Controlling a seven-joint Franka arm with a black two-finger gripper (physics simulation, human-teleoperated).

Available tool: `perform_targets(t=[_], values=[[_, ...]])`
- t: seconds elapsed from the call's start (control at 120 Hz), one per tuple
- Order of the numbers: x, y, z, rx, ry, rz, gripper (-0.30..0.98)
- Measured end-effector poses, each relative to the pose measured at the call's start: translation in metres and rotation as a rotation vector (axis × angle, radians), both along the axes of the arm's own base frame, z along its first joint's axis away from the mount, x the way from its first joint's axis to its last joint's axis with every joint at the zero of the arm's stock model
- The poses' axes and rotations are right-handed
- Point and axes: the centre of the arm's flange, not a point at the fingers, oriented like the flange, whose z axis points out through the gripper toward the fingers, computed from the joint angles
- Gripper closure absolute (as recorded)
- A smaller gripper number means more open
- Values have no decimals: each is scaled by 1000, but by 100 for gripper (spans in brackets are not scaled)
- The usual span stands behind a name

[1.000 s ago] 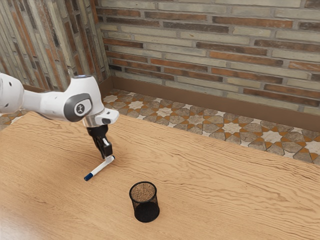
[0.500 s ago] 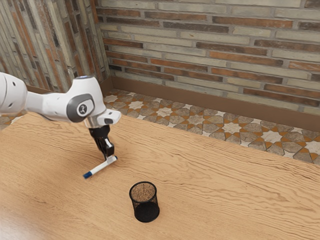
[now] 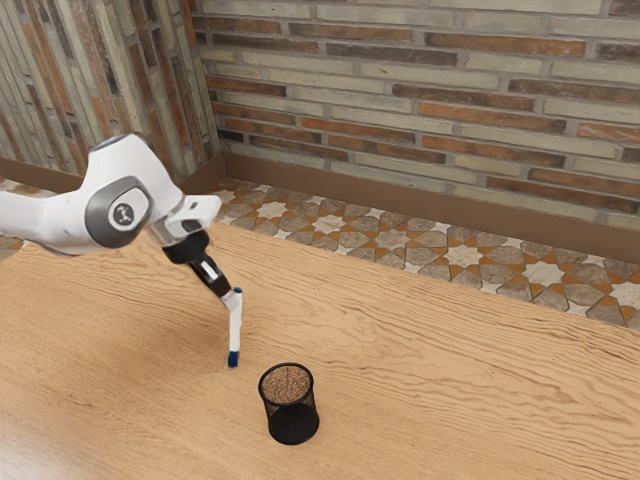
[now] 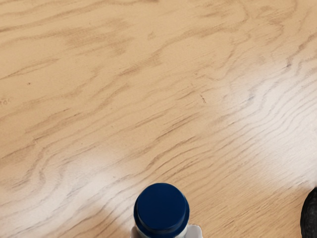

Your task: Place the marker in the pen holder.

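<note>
Your marker (image 3: 235, 328) has swung from a low slant to nearly upright since the earlier frame, and your gripper (image 3: 233, 298) has tilted with it. Nearest in the exterior view, you have the black mesh pen holder (image 3: 292, 424) standing upright on the table (image 3: 450, 400). Just beyond it, toward that view's left, your marker is outside the holder and apart from it, one blue end down; you can't tell whether that end touches the wood. Your gripper's fingers are clamped on the marker near its upper end. Farther back, you see patterned floor tiles (image 3: 390, 240), then the brick wall (image 3: 420, 100)
</note>
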Motion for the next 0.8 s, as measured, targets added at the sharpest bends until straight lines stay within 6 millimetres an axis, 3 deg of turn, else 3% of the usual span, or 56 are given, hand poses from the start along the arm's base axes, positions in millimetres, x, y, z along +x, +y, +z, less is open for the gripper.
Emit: perform_targets(t=[0.2,0.542,0.675,0.8], values=[[-34,-17,42,-2,-129,-65,79],[-87,-97,130,14,-320,-293,79],[-104,-124,146,14,-328,-385,79],[-116,-141,148,24,-297,-455,79]])
